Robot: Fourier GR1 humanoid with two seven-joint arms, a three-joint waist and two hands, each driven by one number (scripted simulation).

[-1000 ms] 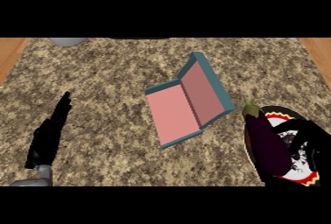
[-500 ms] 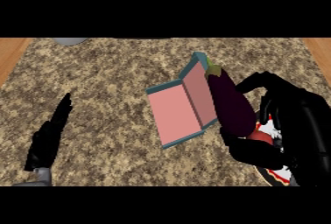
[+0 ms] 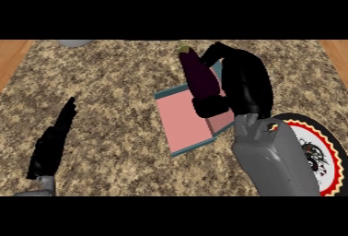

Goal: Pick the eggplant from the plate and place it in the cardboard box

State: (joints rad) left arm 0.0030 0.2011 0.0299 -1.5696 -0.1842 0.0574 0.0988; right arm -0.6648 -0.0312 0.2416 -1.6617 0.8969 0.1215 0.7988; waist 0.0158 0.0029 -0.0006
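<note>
Head view: the right hand [image 3: 246,80] is curling around the eggplant [image 3: 200,77], with its thumb [image 3: 211,106] wrapping the lower end and its fingers reaching along the right side. The eggplant is hanging over the box [image 3: 185,123], crossing the box's far edge, and is well apart from the plate [image 3: 321,152]. The plate is lying at the right edge, partly hidden behind the right forearm [image 3: 275,159]. The box is lying open on the bench [image 3: 115,92], showing its pink floor. The left hand [image 3: 53,140] is resting at the lower left, fingers straight, holding nothing. A grey object [image 3: 73,43] is showing at the far edge. The eggplant's long axis is running near-to-far, its stem [image 3: 183,49] pointing away and slightly left.
</note>
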